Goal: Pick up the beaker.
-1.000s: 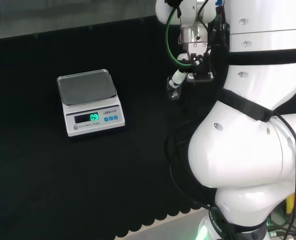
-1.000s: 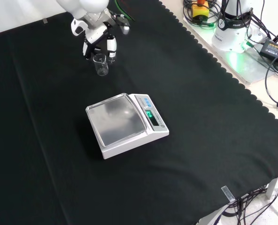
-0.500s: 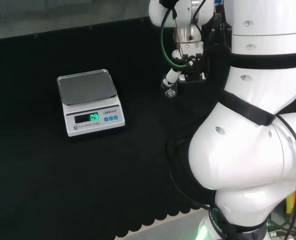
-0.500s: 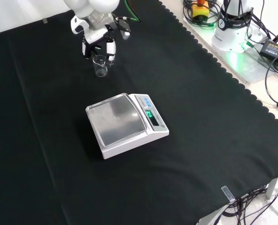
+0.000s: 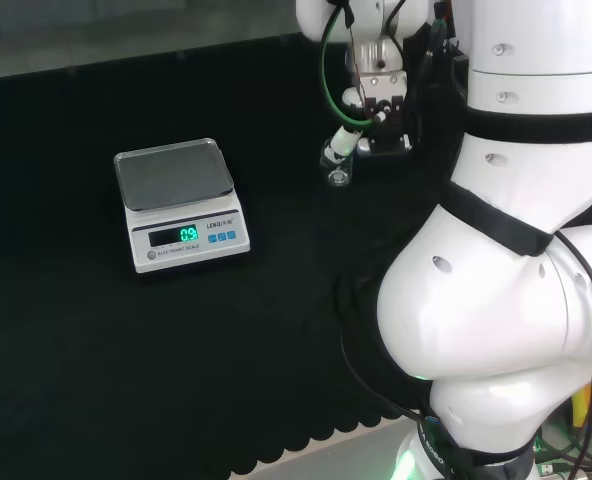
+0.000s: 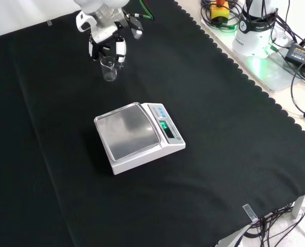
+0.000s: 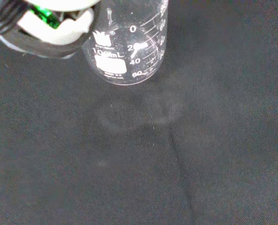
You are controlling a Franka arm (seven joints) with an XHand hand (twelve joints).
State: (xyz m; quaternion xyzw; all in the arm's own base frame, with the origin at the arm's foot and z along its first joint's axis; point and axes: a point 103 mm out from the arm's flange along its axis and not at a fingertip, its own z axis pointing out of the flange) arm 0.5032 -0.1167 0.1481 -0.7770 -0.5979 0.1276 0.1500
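Hand (image 6: pixel 107 40) grips beaker (image 6: pixel 109 69) — upper left of front view, clear of cloth (image 6: pixel 219 134); scale (image 6: pixel 137 135) at centre.

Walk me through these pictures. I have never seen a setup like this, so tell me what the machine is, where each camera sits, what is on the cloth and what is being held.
The big white shapes are one robot arm, ending in a black and white hand with fingers. The head view looks over the arm from behind, the front view looks down from the opposite side, and the wrist view sits by the palm. On the black cloth stands a weighing scale. The hand's fingers are round a small clear glass beaker. In the wrist view the beaker appears raised above the cloth, and looks empty.
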